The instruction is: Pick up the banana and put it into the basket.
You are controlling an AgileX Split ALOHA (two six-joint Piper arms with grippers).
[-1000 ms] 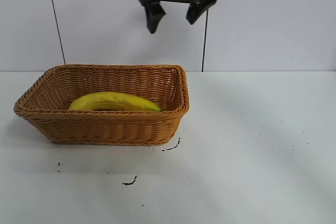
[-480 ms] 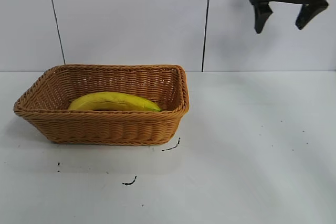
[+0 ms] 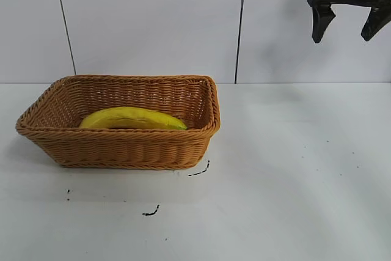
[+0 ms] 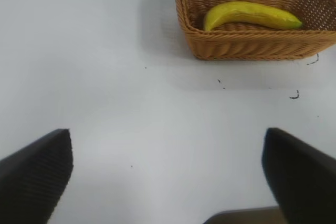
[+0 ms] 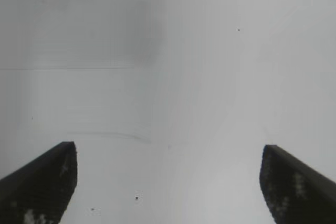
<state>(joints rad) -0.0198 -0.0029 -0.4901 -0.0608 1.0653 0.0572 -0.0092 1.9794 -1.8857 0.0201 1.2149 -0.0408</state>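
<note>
We see the banana (image 3: pixel 132 118) lying in the basket (image 3: pixel 122 148), its underside hidden by the near wall. The right gripper (image 3: pixel 347 30), partly cut off at the frame's top right, hangs wide apart and empty; the left gripper (image 4: pixel 167 177), parked, gapes empty too.

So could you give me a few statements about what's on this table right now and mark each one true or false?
1. The banana lies inside the basket. True.
2. The right gripper holds the banana. False: it is open and empty, high at the exterior view's right.
3. The basket lies tipped on its side. False: it stands upright on the table.
4. The left gripper is open, with nothing between its fingers. True.
</note>
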